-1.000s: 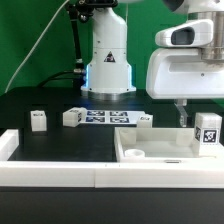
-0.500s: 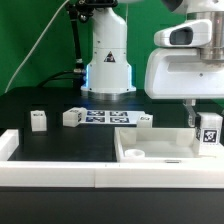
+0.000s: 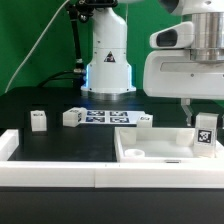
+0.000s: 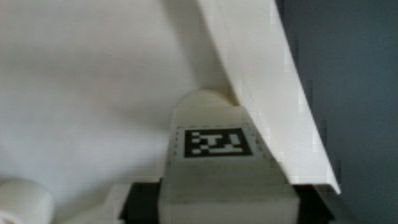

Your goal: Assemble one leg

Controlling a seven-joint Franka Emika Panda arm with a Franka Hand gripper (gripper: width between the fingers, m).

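My gripper [image 3: 204, 128] is shut on a small white leg [image 3: 206, 132] with a black-and-white tag, holding it tilted at the right corner of the large white panel [image 3: 150, 152]. In the wrist view the leg [image 4: 217, 150] sits between my black fingers [image 4: 146, 204], its tip against the panel's raised rim [image 4: 258, 70]. Three more legs lie on the black table: one at the exterior view's left [image 3: 38, 120], one beside the marker board [image 3: 73, 117], one behind the panel [image 3: 144, 121].
The marker board [image 3: 103, 118] lies in front of the robot base [image 3: 108, 60]. A white frame rail [image 3: 60, 172] runs along the near edge, with a raised end [image 3: 8, 144] at the exterior view's left.
My gripper with the leg has turned in place; the leg now leans at the panel's right corner.
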